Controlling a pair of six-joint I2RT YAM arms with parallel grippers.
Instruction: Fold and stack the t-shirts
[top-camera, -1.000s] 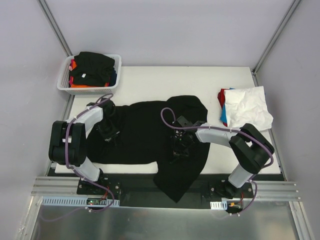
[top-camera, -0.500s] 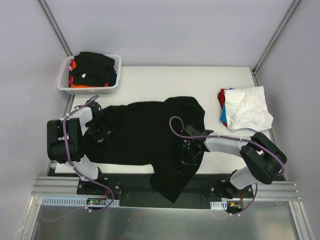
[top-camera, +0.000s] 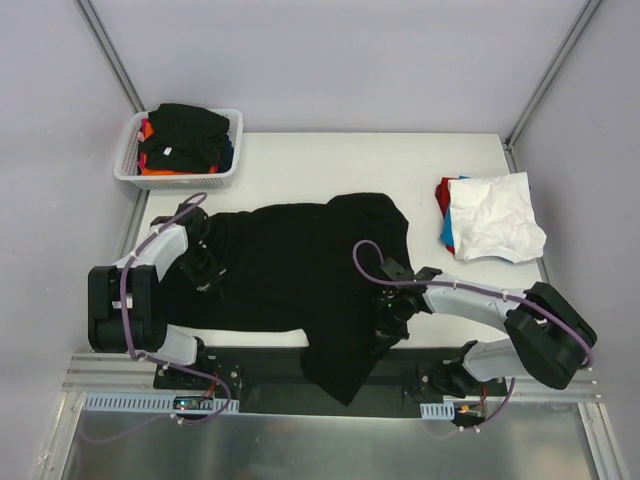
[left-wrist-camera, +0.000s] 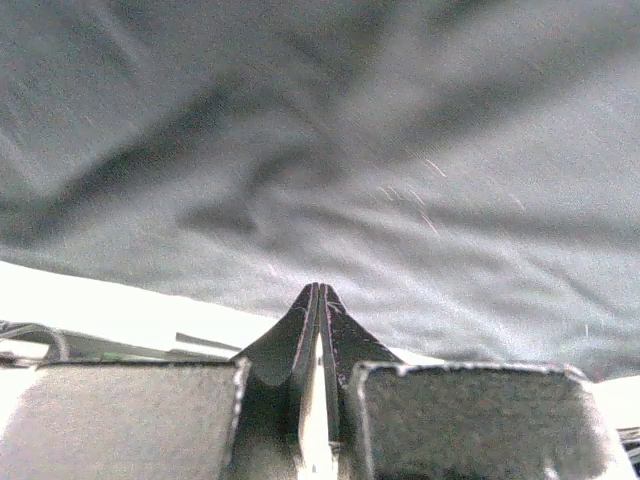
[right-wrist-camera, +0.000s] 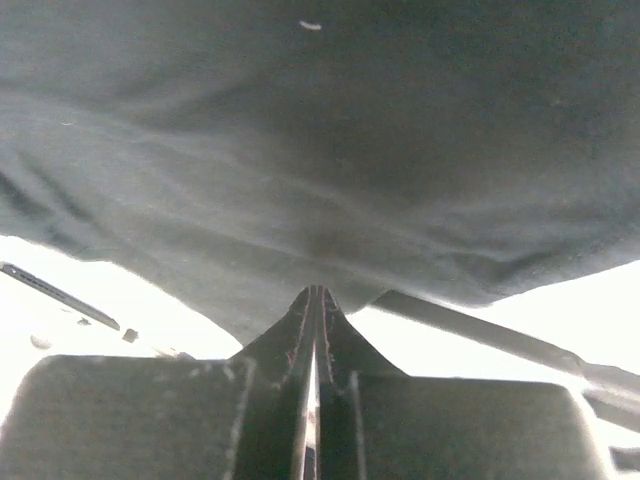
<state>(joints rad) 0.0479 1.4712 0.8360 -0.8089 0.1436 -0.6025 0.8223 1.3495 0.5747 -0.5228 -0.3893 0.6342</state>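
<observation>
A large black t-shirt lies spread across the table, and its lower right part hangs over the near edge. My left gripper is on the shirt's left side, with its jaws shut and empty over the black cloth. My right gripper is at the shirt's right side near the table's front edge, also shut and empty over the black cloth. In both wrist views the fingertips meet at the cloth: the left gripper and the right gripper.
A white mesh basket at the back left holds black, orange, red and blue shirts. A crumpled white t-shirt lies on red and blue ones at the right edge. The metal frame rail runs along the front.
My right gripper has moved toward the near edge and to the right, sliding over the shirt's right side. My left gripper has shifted a little to the left. The shirt lies flatter.
</observation>
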